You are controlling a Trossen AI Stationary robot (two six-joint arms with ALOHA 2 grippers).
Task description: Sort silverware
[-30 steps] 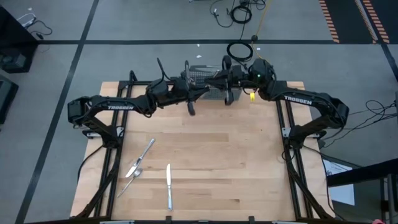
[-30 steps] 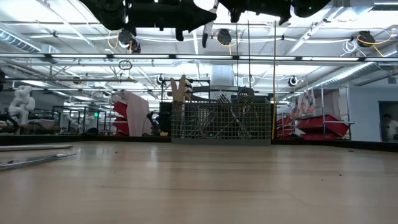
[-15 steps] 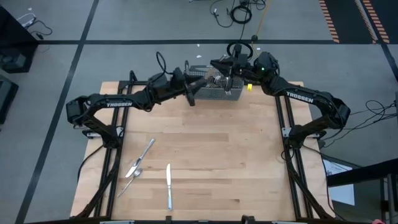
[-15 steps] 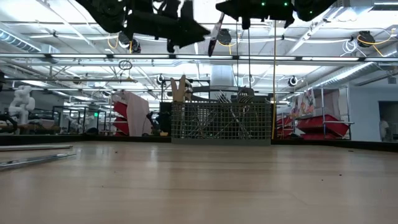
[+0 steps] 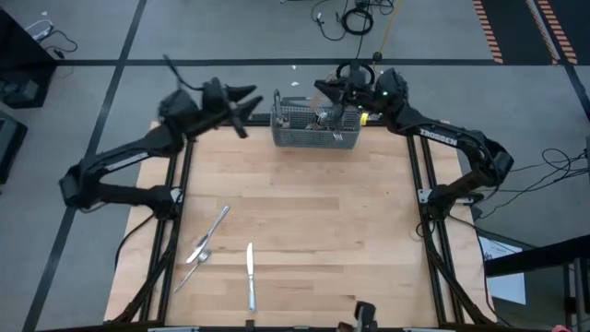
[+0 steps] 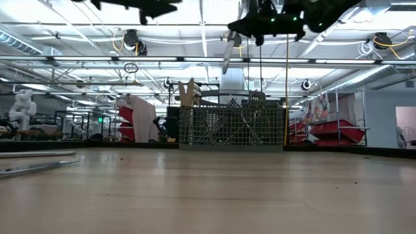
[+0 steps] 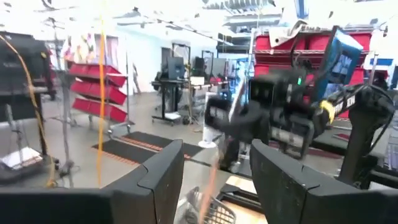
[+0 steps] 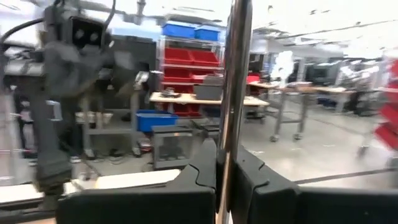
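Note:
My right gripper hangs high over the far edge of the grey wire-mesh basket, shut on one slim shiny piece of silverware; that piece's lower end shows in the low view. More silverware stands in the basket. A fork and two table knives lie flat on the wooden table near its near-left corner. My left gripper is open and holds nothing, high over the far-left edge; its fingers stand well apart. My right gripper pinches the piece's slim shaft between its two fingers. The fingers come about level from the table's right and lie across the shaft. The piece stands about upright, a little slanted, lifted clear above the basket.
The basket stands at the middle of the table's far edge. The wooden top between it and the three loose pieces is bare. Black frame rails run along the table's left and right sides.
The two grippers stood close together over the basket. My left gripper has opened and swung up and away toward the table's left. My right gripper has carried the piece a little toward the far edge, still shut on it.

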